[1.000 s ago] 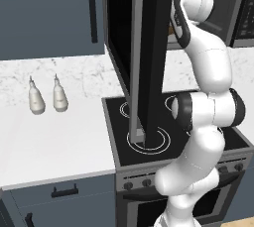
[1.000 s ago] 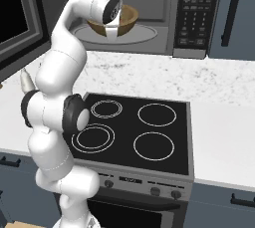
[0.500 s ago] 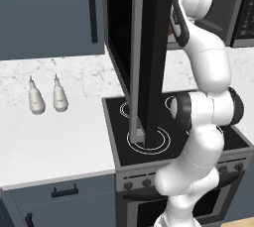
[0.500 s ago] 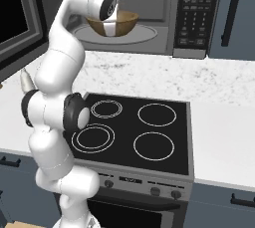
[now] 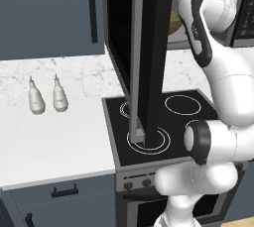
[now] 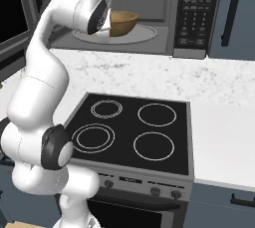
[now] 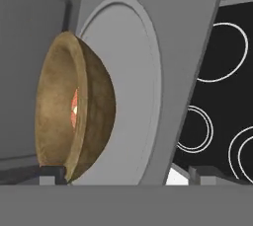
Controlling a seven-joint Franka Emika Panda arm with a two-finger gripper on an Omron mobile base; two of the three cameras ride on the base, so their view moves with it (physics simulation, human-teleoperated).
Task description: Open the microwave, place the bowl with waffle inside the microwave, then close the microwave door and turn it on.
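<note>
While the door (image 5: 149, 57) stands swung wide over the stovetop (image 6: 134, 130), the bowl (image 6: 123, 22) sits on the turntable (image 6: 142, 35) inside the microwave (image 6: 199, 13); gripper (image 7: 127, 173) spread, fingers clear of it; white marble counter (image 5: 49, 137), blue-grey cabinets (image 5: 44, 13) around

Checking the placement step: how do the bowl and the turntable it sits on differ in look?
The bowl is tan-brown wood and deep, with curved walls; the turntable is pale grey and flat. The bowl is much smaller and covers only part of the turntable's surface. Both are round and lie inside the open microwave.
</note>
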